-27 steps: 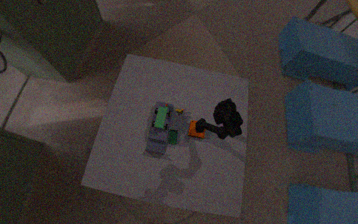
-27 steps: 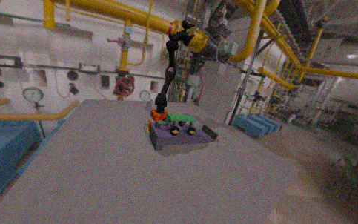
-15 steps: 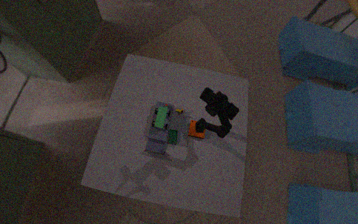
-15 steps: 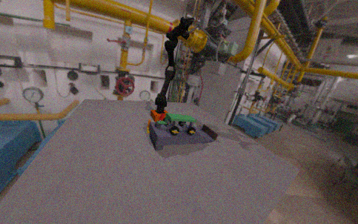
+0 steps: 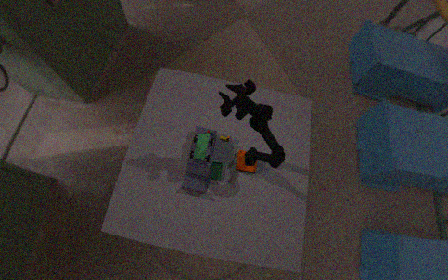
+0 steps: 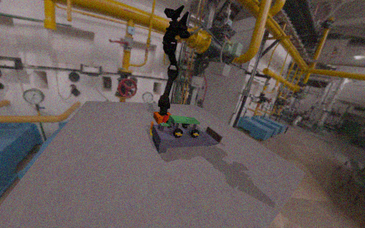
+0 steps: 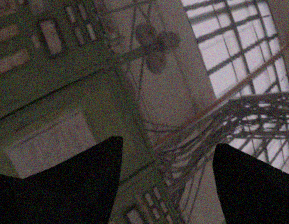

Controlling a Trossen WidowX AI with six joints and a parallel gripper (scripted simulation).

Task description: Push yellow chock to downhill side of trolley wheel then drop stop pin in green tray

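Observation:
The trolley [image 5: 202, 146] [image 6: 184, 120], with a green deck and dark wheels, stands on the grey ramp [image 5: 199, 169] [image 6: 168, 143]. A tiny red spot, the stop pin [image 5: 208, 132], shows at the trolley's uphill end in the top view. The yellow chock [image 5: 224, 138] [image 6: 152, 129] lies beside the ramp's uphill part, away from the wheels; its rubber base is too small to make out. The green tray [image 5: 216, 171] sits beside the ramp's lower part. My gripper [image 5: 224, 90] [image 6: 185, 10] [image 7: 169, 151] is partly open and empty, raised high above the table, well away from trolley, pin and chock.
The arm stands on an orange base [image 5: 246, 162] [image 6: 162, 118] beyond the tray. A brown board [image 6: 214, 134] stands at the ramp's low end. A grey flat patch [image 5: 224, 149] lies between ramp and base. The wrist view shows only the room.

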